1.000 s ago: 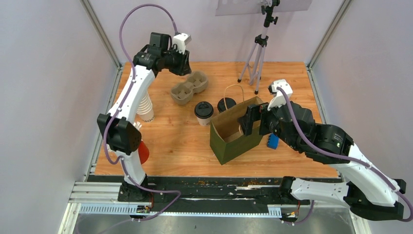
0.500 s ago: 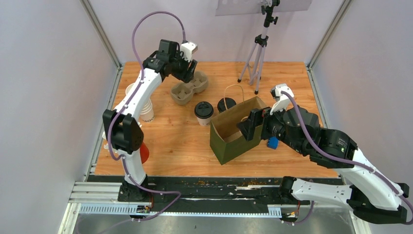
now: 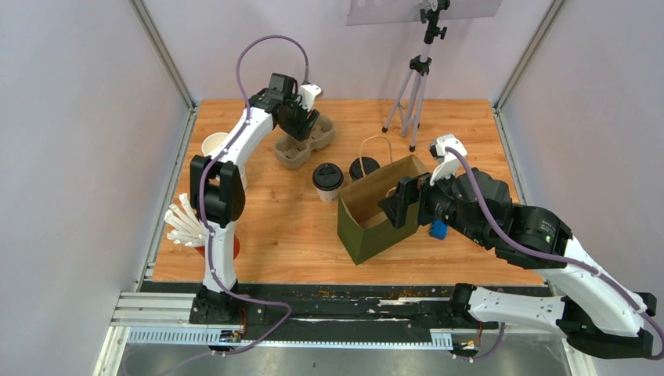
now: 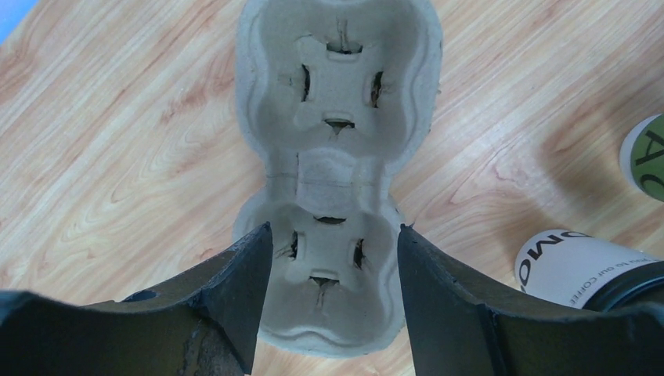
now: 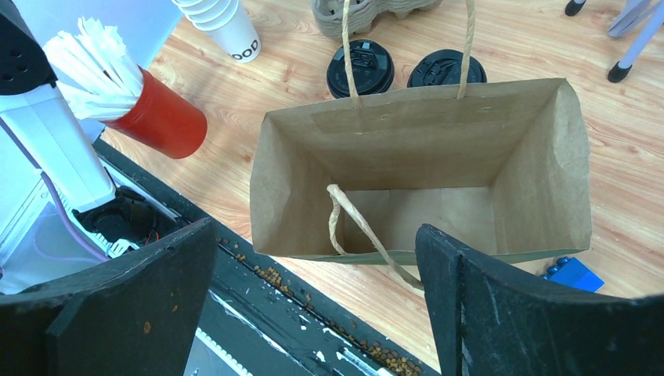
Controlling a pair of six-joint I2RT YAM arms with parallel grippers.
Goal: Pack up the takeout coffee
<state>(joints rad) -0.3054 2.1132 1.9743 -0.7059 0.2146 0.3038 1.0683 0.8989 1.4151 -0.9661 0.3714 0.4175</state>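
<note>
The takeout coffee is two black-lidded cups standing behind the paper bag [image 3: 368, 227]: a white-sided cup [image 3: 327, 178] and an olive-green one [image 3: 363, 168]. In the right wrist view their lids show beyond the bag's open mouth [image 5: 423, 141], the white cup's lid [image 5: 359, 67] left of the green cup's lid [image 5: 446, 69]. My left gripper [image 3: 307, 125] is open just above the grey pulp cup carrier [image 4: 337, 157], its fingers [image 4: 243, 290] straddling the carrier's near well. My right gripper [image 5: 317, 298] hangs open over the bag's near rim, holding nothing.
A red cup [image 5: 160, 121] of white sticks and a stack of lidless white cups [image 5: 231, 27] stand at the table's left. A blue block [image 3: 438, 228] lies right of the bag. A tripod [image 3: 415, 86] stands at the back.
My left arm has swung right and down over the cup carrier, and its jaws have opened wider. The right arm has barely shifted.
</note>
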